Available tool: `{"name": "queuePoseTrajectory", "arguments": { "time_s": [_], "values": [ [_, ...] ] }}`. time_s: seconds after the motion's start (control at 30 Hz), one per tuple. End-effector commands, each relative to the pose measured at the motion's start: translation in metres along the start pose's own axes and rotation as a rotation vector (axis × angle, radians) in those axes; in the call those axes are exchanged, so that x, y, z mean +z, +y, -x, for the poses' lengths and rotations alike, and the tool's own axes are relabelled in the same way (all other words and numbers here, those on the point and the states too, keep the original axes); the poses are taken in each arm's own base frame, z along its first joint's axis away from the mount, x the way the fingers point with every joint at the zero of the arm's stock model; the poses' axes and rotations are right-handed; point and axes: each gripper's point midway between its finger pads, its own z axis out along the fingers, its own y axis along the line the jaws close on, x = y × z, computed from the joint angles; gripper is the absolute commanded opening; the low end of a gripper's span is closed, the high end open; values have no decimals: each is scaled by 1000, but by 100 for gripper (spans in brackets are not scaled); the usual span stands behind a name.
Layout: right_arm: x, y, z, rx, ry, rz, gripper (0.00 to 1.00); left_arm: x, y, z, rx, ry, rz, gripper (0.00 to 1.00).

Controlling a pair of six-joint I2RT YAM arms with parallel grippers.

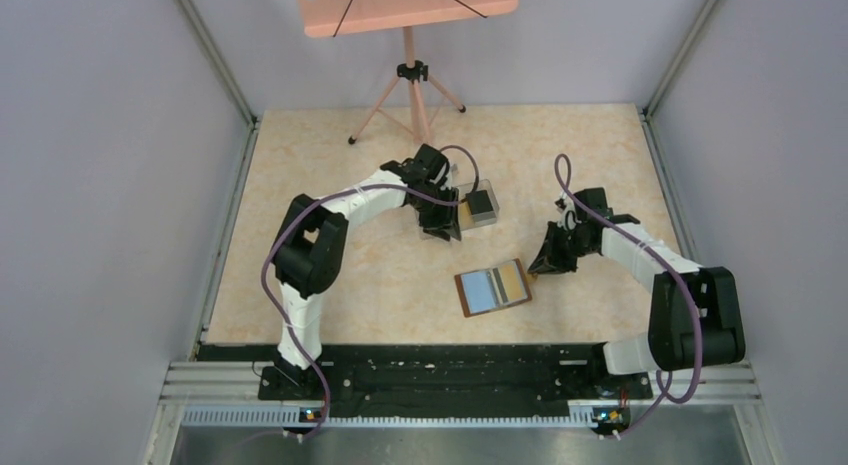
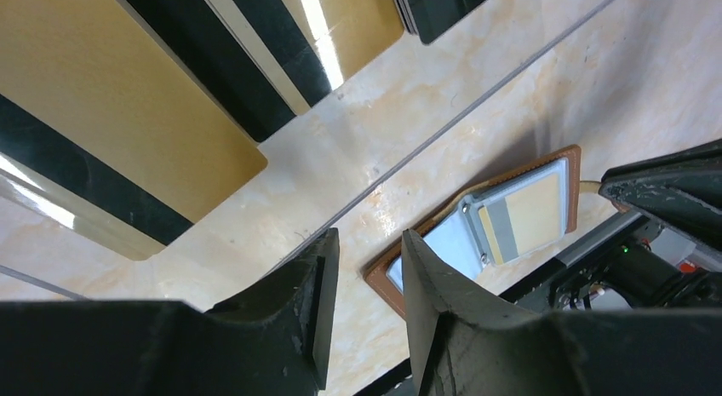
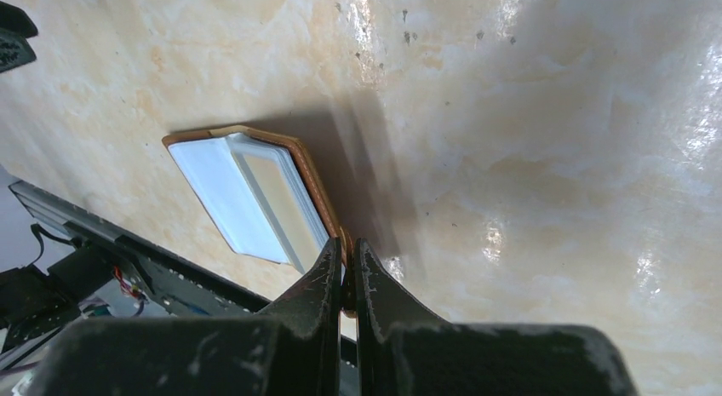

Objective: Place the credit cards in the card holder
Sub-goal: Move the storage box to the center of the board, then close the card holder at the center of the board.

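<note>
The card holder (image 1: pixel 493 287) lies open on the table with its inner face up, brown rim around pale slots. It also shows in the left wrist view (image 2: pixel 519 213) and the right wrist view (image 3: pixel 247 192). My right gripper (image 1: pixel 548 260) is shut on the holder's right edge (image 3: pixel 345 253). Tan-yellow credit cards with black stripes (image 2: pixel 128 98) and black cards (image 2: pixel 434 8) lie inside the clear plastic box (image 1: pixel 480 205). My left gripper (image 2: pixel 368 277) is open and empty, hovering at the box's near side (image 1: pixel 440 223).
A pink board on a tripod stand (image 1: pixel 410 80) stands at the back of the table. Metal frame rails (image 1: pixel 230 185) run along both sides. The black base rail (image 1: pixel 430 365) runs along the near edge.
</note>
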Motion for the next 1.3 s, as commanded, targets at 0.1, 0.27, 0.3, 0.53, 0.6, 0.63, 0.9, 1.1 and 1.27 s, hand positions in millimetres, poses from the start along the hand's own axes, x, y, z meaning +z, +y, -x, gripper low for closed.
{"name": "queuePoseTrajectory", "arguments": {
  "time_s": [0.1, 0.27, 0.3, 0.53, 0.6, 0.63, 0.9, 1.1, 1.27],
  "values": [
    [-2, 11, 12, -15, -19, 51, 0, -13, -4, -29, -12, -35, -60, 39],
    [-1, 12, 2, -1, 2, 75, 0, -15, -6, -67, -37, -14, -60, 38],
    [-1, 12, 0, 4, 7, 79, 0, -15, -8, -73, -46, -15, -69, 38],
    [2, 8, -23, 35, 46, 99, 0, -9, -12, -98, -138, -31, -140, 40],
    [3, 7, -27, 40, 51, 100, 0, -4, -12, -104, -173, -39, -167, 46],
    [3, 7, -28, 42, 53, 104, 0, -3, -13, -105, -192, -43, -187, 47],
    [4, 7, -32, 64, 57, 112, 0, 14, -18, -112, -233, -18, -238, 50],
    [5, 8, -32, 66, 57, 119, 0, 6, -39, -98, -202, -52, -318, 46],
    [6, 9, -32, 71, 65, 122, 0, -12, -60, -88, -162, -81, -399, 43]
  ]
}}
